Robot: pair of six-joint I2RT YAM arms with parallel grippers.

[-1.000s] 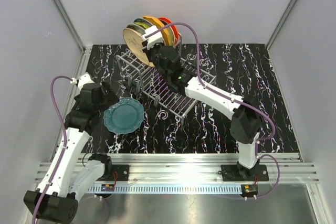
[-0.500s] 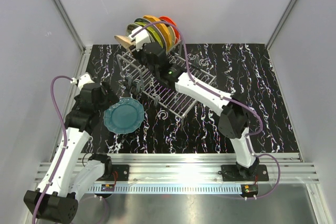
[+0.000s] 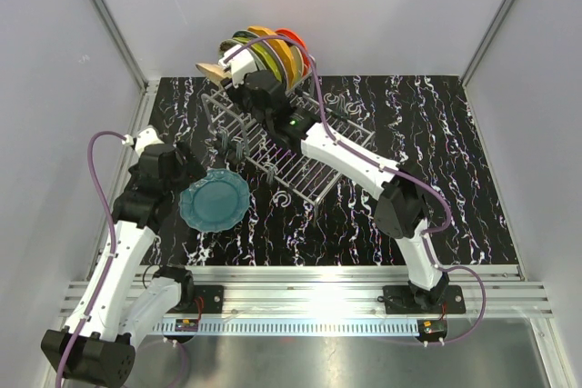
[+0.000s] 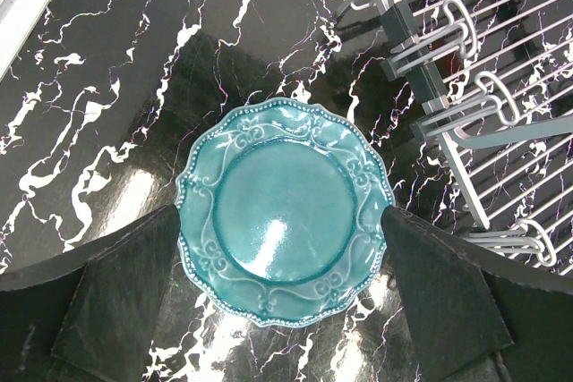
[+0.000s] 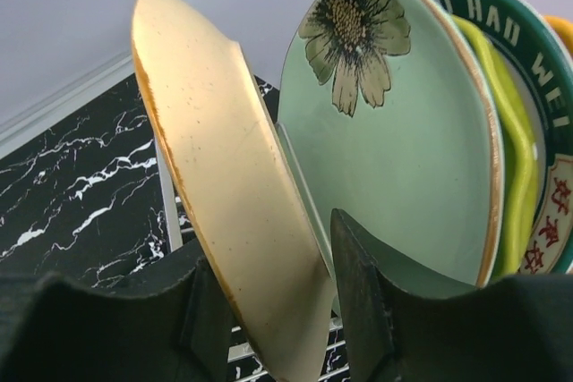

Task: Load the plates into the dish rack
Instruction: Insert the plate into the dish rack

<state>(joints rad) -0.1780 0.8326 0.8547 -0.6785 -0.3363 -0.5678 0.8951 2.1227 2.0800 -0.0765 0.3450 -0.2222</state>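
Note:
A teal plate lies flat on the black marble table, also seen in the top view. My left gripper hangs over its near edge, open, with one finger on each side of the plate. My right gripper is part open around the lower edge of a cream plate, tilted at the left end of the row of plates standing in the dish rack. Right behind the cream plate stand the floral pale green plate, a lime green one and a teal-rimmed white one.
The rack's flat grid tray lies just right of the teal plate. The right arm stretches across that tray. White enclosure walls and aluminium posts stand close behind and to the left of the rack.
My right gripper has swung the cream plate back and left, turning it from face-on to edge-on beside the floral green plate. It has moved a little in the last half second. The left arm is still.

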